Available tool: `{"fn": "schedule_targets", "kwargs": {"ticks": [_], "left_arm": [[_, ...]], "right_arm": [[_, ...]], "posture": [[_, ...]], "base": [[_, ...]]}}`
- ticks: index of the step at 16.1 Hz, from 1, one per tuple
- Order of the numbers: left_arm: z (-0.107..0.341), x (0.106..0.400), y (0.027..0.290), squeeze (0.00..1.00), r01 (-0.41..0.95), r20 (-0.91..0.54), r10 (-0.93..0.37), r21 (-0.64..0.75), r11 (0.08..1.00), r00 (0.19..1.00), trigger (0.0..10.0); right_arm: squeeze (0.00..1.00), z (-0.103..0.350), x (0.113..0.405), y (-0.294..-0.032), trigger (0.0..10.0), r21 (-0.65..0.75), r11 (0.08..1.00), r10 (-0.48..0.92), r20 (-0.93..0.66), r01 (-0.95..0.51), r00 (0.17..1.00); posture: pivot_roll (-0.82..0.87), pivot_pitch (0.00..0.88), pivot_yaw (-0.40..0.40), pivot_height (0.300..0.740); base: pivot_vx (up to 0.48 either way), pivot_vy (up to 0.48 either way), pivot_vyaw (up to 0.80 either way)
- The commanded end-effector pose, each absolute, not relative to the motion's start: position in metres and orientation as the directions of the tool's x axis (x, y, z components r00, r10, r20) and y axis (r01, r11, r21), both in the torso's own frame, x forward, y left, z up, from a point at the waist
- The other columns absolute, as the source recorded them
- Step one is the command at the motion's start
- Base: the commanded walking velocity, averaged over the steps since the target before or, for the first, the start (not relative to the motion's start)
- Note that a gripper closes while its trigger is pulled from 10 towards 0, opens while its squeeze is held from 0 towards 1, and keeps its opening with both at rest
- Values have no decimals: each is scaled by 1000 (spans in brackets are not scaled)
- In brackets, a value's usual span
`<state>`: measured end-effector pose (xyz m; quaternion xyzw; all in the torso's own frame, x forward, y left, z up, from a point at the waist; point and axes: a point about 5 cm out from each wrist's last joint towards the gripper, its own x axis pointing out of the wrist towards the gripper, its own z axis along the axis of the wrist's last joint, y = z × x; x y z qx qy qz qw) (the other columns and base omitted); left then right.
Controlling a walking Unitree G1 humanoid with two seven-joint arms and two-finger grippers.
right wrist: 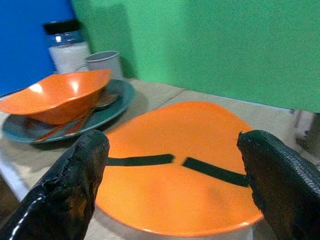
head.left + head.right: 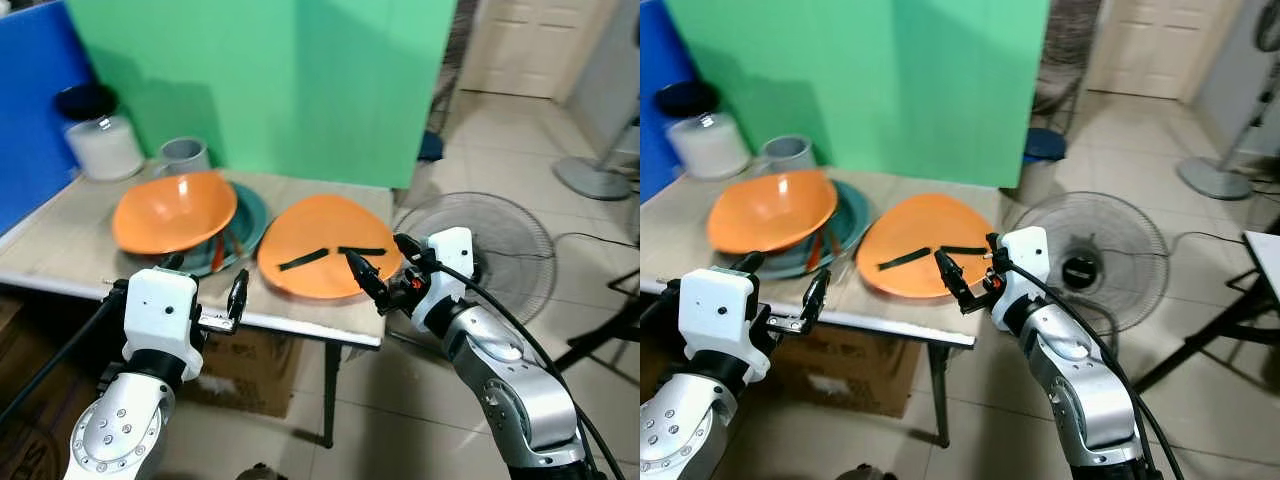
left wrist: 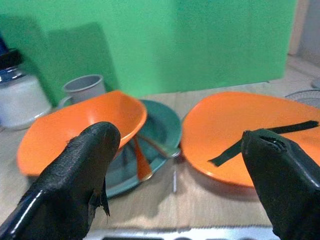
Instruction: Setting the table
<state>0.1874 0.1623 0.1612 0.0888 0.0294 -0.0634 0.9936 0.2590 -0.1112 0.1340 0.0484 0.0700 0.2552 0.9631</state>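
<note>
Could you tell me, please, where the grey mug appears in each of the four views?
Left eye view: grey mug, upper left, behind the orange bowl.
Right eye view, upper left.
Left wrist view, left, above the bowl.
Right wrist view, upper left.
Shared landmark: the white jar beside it.

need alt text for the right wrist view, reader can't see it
Two open black fingers frame an orange plate bearing two dark strips. Beyond it an orange bowl sits on a teal plate, with a grey mug and jar behind.
</note>
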Motion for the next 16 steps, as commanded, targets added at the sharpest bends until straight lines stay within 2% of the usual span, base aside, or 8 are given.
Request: {"fn": "schedule_targets", "kwargs": {"ticks": [1,5,9,12,15,16], "left_arm": [[164,188,161,0,147,-62,-138,177,973,988,10000],[164,189,161,0,154,-60,-146,175,972,987,10000],[165,190,161,0,161,-59,-153,176,971,986,10000],[165,189,160,0,171,-57,-163,184,968,985,10000],[166,189,155,0,250,-69,-242,186,950,968,10000],[167,189,152,0,301,-73,-292,182,936,954,10000]], "right_arm": [[1000,138,263,-115,10000,126,879,473,-95,-461,876],[1000,139,262,-118,10000,119,886,460,-92,-449,883],[1000,140,262,-119,10000,116,892,447,-85,-436,891],[1000,139,266,-123,10000,125,903,424,-106,-411,900],[827,142,275,-129,10000,149,910,406,-131,-387,905],[675,142,280,-133,10000,182,916,386,-165,-357,908]], "posture": [[35,0,24,740],[27,0,32,740],[29,0,34,740],[28,0,36,740],[28,0,35,740],[28,0,36,740]], "base": [[337,0,0],[339,0,0],[342,0,800],[111,0,0],[0,0,0],[0,0,0]]}}
